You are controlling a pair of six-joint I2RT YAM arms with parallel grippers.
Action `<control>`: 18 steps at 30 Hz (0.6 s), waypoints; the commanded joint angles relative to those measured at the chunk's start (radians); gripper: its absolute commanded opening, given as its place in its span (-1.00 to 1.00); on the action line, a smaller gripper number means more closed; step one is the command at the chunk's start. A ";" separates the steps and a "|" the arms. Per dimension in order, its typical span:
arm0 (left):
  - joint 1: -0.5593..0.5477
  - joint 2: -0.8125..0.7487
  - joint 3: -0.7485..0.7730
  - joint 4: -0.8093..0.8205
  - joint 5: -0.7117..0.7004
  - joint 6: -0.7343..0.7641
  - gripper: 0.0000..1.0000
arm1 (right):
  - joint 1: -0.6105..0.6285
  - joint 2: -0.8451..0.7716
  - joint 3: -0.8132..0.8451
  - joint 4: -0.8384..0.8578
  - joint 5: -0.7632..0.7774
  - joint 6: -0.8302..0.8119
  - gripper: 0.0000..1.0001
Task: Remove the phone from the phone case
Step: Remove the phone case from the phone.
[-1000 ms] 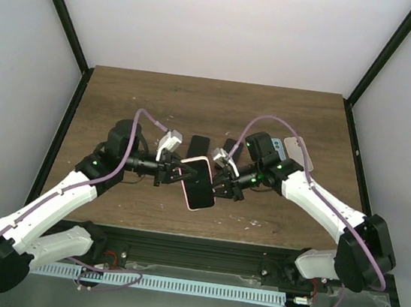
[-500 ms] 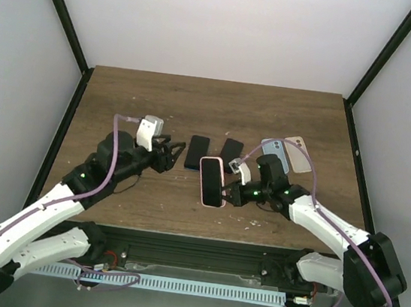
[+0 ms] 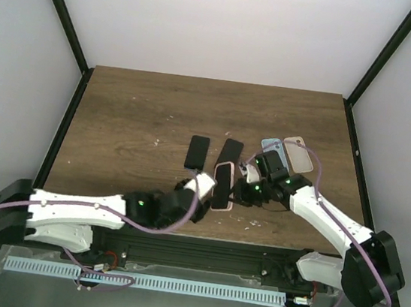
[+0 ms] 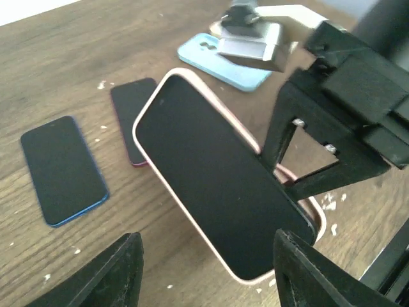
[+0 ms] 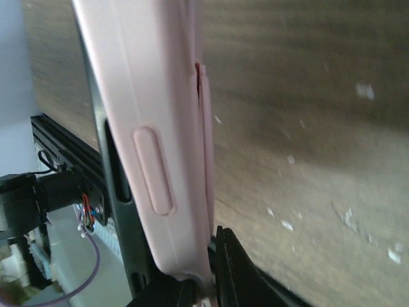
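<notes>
The phone (image 4: 214, 176) has a black screen and sits in a pink phone case (image 4: 192, 227), (image 3: 222, 186), tilted above the table near its front edge. My right gripper (image 3: 240, 192), (image 5: 208, 281) is shut on the case's long edge (image 5: 153, 128); at that side the pink rim stands a little apart from the phone. My left gripper (image 3: 200, 194), (image 4: 211, 281) is open, its fingers (image 4: 118, 272) on either side of the phone's near end without touching it.
Two bare phones lie behind: a blue-edged one (image 4: 64, 169), (image 3: 197, 152) and a magenta-edged one (image 4: 131, 115), (image 3: 228, 150). A light blue case (image 4: 220, 64), (image 3: 274, 147) and a beige case (image 3: 298, 154) lie at the back right. The table's front edge runs close below the grippers.
My left gripper has let go of the cased phone, opened, and swung round low along the front edge. The right gripper has kept the case and carried it slightly right and lower.
</notes>
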 commanded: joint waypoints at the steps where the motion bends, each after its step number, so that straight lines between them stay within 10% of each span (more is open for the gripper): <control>1: -0.138 0.158 0.098 0.058 -0.166 0.093 0.13 | -0.030 -0.023 -0.100 -0.016 -0.114 0.098 -0.99; 18: -0.205 0.459 0.182 0.118 -0.108 0.051 0.12 | -0.070 -0.023 -0.178 0.035 -0.010 0.080 -0.99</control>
